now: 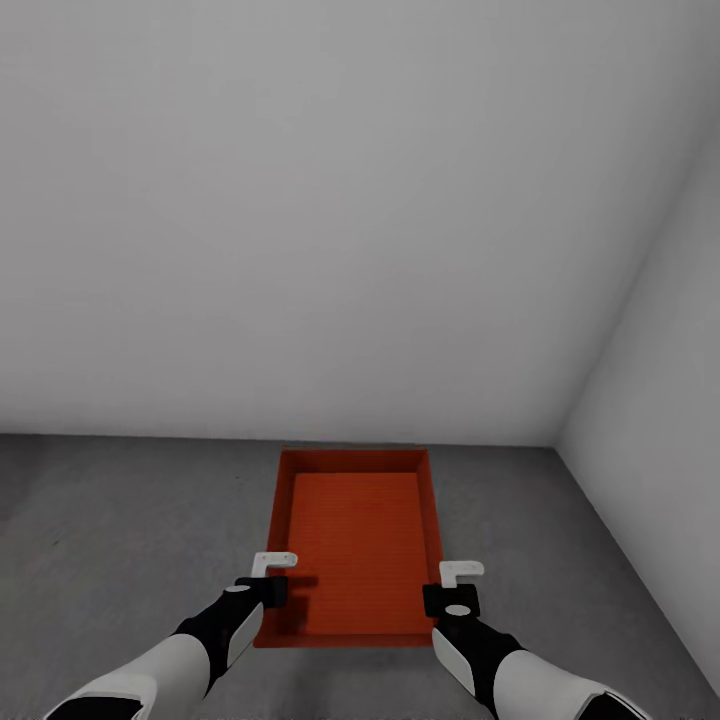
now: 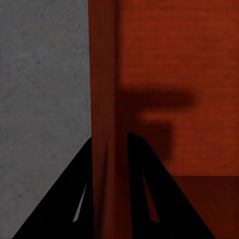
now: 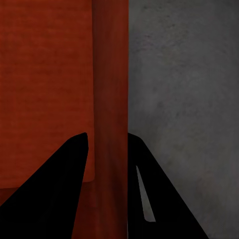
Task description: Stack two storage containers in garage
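Two plain white walls (image 1: 330, 200) meet in a corner at the right, above one dark grey, rough concrete-like floor (image 1: 120, 540). One orange-red rectangular open-top storage container (image 1: 355, 530) is held up above that floor, between the arms. Its interior looks bare. Two grippers hold it: the left gripper (image 2: 109, 164) is clamped on the container's left side wall, the right gripper (image 3: 107, 159) on its right side wall, a finger on each face.
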Controlling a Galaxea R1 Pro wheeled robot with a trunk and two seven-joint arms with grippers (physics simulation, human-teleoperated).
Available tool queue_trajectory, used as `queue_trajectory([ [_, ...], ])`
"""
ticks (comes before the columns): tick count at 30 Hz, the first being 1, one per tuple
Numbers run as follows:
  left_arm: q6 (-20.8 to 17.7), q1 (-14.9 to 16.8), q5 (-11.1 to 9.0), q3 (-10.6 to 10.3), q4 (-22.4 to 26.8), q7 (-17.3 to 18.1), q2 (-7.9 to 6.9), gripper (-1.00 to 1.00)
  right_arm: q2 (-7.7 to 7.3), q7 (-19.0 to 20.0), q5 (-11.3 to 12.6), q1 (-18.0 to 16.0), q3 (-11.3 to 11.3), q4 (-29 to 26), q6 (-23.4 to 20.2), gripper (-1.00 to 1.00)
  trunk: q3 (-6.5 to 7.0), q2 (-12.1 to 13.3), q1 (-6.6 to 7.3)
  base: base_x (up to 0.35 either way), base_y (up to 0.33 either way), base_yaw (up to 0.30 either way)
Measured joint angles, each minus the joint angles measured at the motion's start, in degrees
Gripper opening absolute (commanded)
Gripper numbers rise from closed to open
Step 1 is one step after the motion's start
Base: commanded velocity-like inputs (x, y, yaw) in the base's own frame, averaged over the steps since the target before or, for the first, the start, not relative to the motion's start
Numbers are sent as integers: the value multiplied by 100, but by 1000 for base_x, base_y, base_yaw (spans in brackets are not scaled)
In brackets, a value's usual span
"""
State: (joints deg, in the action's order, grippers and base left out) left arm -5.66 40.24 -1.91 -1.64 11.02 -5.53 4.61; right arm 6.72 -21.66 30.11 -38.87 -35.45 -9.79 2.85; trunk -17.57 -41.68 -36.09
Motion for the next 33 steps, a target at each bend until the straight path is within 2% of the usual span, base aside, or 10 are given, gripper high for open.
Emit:
queue_trajectory([
  [33, 0, 1, 2, 3, 1, 0, 0, -100, 0, -1, 12, -4, -11, 2, 1, -100, -899, -1326, -725, 0, 0, 0],
])
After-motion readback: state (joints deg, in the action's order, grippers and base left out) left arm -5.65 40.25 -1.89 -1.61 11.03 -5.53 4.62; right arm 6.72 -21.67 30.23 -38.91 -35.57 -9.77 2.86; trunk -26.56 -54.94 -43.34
